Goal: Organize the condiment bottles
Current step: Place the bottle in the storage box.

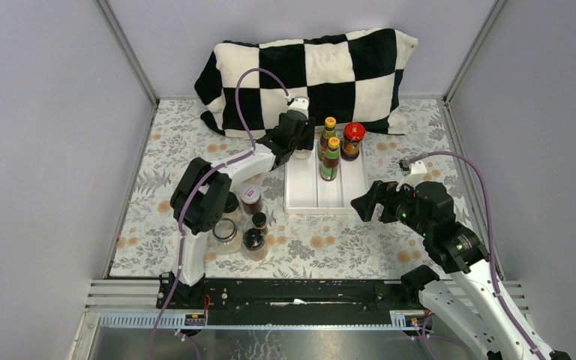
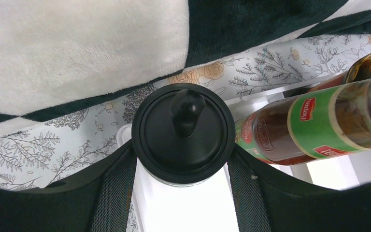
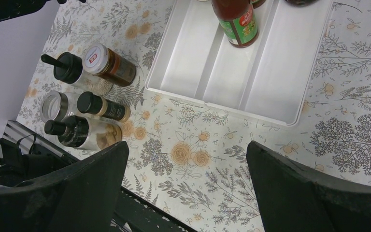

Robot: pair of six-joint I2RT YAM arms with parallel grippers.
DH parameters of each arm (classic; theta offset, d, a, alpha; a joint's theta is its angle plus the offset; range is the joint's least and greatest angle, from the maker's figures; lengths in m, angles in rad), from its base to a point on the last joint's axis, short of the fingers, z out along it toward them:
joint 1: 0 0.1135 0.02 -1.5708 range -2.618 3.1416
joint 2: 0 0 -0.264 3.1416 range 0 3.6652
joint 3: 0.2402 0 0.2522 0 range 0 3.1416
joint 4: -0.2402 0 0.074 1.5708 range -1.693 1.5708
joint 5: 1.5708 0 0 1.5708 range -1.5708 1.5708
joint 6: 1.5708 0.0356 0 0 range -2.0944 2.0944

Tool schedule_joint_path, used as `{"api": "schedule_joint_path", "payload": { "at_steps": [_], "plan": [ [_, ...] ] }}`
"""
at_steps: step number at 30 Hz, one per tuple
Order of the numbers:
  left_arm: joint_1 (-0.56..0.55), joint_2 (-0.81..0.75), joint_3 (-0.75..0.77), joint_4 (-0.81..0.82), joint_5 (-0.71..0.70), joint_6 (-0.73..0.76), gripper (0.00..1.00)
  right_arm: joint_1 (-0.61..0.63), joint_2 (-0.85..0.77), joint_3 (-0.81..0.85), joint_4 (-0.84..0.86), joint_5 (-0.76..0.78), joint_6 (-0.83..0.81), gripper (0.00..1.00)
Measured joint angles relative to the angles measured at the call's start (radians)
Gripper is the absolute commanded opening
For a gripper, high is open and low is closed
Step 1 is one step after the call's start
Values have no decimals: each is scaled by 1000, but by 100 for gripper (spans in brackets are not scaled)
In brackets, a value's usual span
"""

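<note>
My left gripper [image 2: 183, 153] is shut on a black-lidded spice jar [image 2: 183, 126], holding it over the far left corner of the white tray [image 1: 304, 196]. Two slim yellow-capped sauce bottles [image 1: 330, 129] [image 1: 331, 160] and a red-lidded jar [image 1: 352, 139] stand in the tray's far end. The right gripper [image 3: 186, 159] hangs open and empty above the floral cloth, near the tray's front right corner. Left of the tray stand a brown spice jar [image 3: 110, 64], black-capped jars [image 3: 70, 70] [image 3: 83, 133], a small black-capped bottle [image 3: 101, 106] and a squat clear glass jar [image 3: 55, 104].
A black-and-white checkered pillow [image 1: 307, 71] lies against the back wall, just behind the tray. Grey walls close in the left and right sides. The black rail [image 1: 292, 292] with the arm bases runs along the near edge.
</note>
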Motion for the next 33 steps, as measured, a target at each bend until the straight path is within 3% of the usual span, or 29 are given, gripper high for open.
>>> {"api": "schedule_joint_path", "payload": {
  "at_steps": [10,15,25,33],
  "plan": [
    [0,28,-3,10,17,-5,72,0,6,-8,3,-1,-2,100],
    [0,29,-3,31,17,-8,80,0,9,-12,8,-2,-3,100],
    [0,24,-4,24,7,-12,83,0,9,-20,9,-2,-3,100],
    [0,-130,-18,-64,-9,-26,84,0,9,-21,8,-9,-3,100]
  ]
}}
